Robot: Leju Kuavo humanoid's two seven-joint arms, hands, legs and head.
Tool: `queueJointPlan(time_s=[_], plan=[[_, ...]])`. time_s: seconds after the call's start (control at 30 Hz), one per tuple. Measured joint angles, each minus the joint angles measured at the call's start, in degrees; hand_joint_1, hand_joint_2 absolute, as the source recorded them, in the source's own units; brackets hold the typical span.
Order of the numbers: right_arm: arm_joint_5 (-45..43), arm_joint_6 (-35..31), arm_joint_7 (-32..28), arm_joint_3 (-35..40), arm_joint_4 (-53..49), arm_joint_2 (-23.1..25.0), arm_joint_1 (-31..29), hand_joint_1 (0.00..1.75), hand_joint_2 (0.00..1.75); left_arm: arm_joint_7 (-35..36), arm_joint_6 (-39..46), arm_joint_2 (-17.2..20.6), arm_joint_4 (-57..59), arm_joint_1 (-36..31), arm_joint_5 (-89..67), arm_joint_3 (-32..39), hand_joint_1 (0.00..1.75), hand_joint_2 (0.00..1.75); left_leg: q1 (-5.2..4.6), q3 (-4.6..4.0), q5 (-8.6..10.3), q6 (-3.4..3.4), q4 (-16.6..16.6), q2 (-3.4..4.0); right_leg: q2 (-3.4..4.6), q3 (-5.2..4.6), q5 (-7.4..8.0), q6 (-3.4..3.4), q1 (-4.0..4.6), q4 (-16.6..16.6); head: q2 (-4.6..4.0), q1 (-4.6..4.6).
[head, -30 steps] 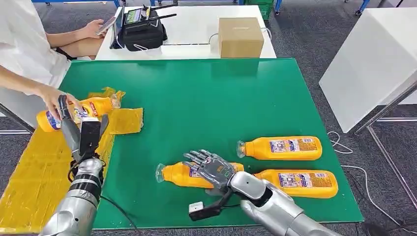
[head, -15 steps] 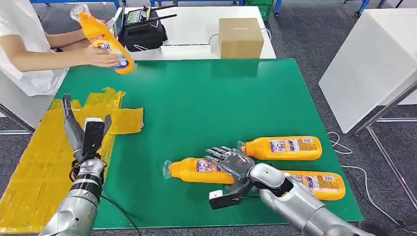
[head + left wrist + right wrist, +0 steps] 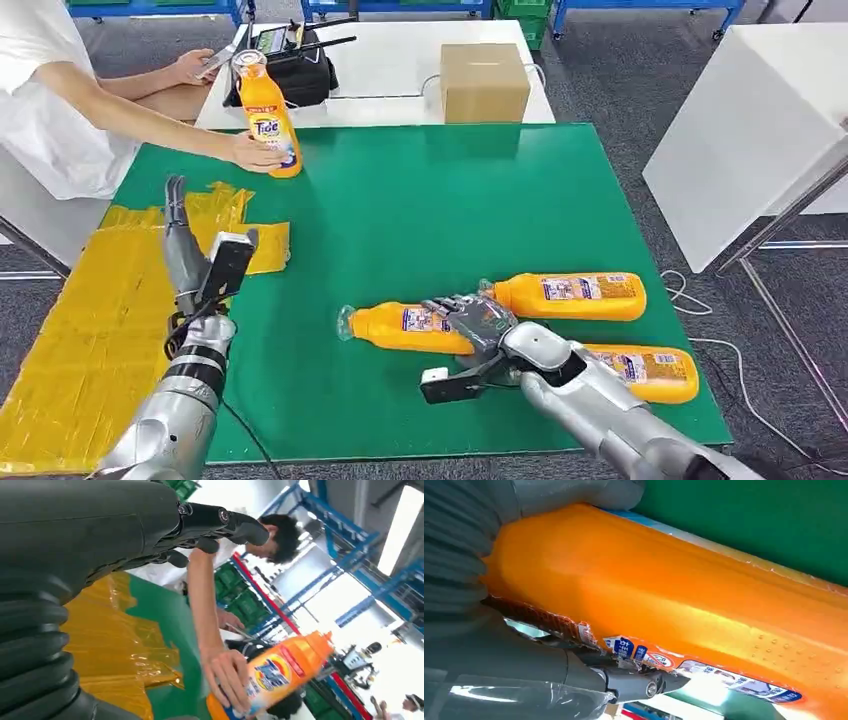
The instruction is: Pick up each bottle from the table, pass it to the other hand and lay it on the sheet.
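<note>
Three orange bottles lie on the green mat at the near right. My right hand grips the nearest one around its body, which still rests on the mat. In the right wrist view that bottle lies between the thumb and the fingers. The other two bottles lie beside and behind the hand. My left hand is raised and open above the edge of the yellow sheet, holding nothing. A person's hand holds a fourth bottle upright at the mat's far left.
The person sits at the far left, one arm reaching over the mat. Behind the mat a white table carries a cardboard box and a black bag. Another white table stands to the right. Cables lie on the floor at right.
The person lifted a bottle off the sheet and stood it upright at the mat's far left. My right hand closed round the nearest lying bottle. My left hand rose slightly.
</note>
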Motion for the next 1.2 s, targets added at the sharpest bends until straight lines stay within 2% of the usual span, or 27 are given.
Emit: queueJointPlan(time_s=[0.47, 0.53, 0.67, 0.83, 1.0, 1.1, 1.2], plan=[[-2.19, -3.22, -0.02, -2.89, 10.07, 5.69, -1.23, 1.75, 1.75, -0.44, 0.0, -4.2, -1.68, -0.58, -5.76, 0.46, 0.0, 1.75, 0.04, 0.88, -0.03, -0.11, -0.07, 0.36, 0.44, 0.7, 0.19, -0.18, 0.08, -0.05, 0.0, -0.02], [-3.44, -5.56, 0.02, -4.02, 11.22, 6.69, -1.03, 1.75, 1.75, -0.59, 0.0, -4.51, -1.68, -0.82, -5.78, 0.46, 0.0, 1.75, 0.04, 0.95, -0.04, -0.11, -0.07, 0.41, 0.5, 0.77, 0.2, -0.19, 0.08, -0.05, 0.0, -0.02], [-6.92, -14.79, 0.27, -9.08, 12.66, 9.88, 0.12, 1.75, 1.75, -1.12, 0.0, -5.12, -1.68, -0.8, -3.91, 0.22, 0.0, 1.75, 0.05, 0.84, 0.05, -0.11, -0.07, 0.39, 0.48, 0.73, 0.26, -0.23, 0.09, -0.02, 0.0, -0.02], [-10.78, -22.1, -6.65, -19.02, 10.91, 14.11, 3.5, 1.75, 1.75, -1.11, 0.0, -5.32, -2.14, 0.46, -1.78, -0.96, 0.0, 1.75, 0.06, 0.03, 0.34, -0.14, -0.03, 0.31, 0.47, -0.01, 0.41, -0.18, 0.08, 0.09, 0.0, -0.02], [-13.11, -24.54, -12.16, -27.88, 7.75, 17.1, 5.05, 1.75, 1.75, -1.27, 0.0, -5.34, -2.21, 1.53, -0.62, -1.46, 0.0, 1.75, 0.08, -0.64, 0.39, -0.13, -0.01, 0.13, 0.31, -0.62, 0.42, -0.16, 0.09, 0.12, 0.0, -0.02], [-15.91, -27.28, -17.48, -32.69, 5.24, 18.71, 6.49, 1.75, 1.75, -1.31, 0.0, -5.34, -2.21, 1.82, 1.15, -1.99, 0.0, 1.75, 0.08, -0.96, 0.38, -0.13, -0.01, 0.12, 0.31, -0.9, 0.42, -0.16, 0.06, 0.12, 0.0, -0.02], [-16.63, -28.0, -19.02, -36.22, 3.5, 19.96, 7.11, 1.75, 1.75, -1.31, 0.0, -5.34, -2.21, 1.98, 1.65, -2.3, 0.0, 1.75, 0.07, -1.06, 0.38, -0.13, -0.01, 0.11, 0.29, -0.99, 0.41, -0.16, 0.03, 0.1, 0.0, -0.02]])
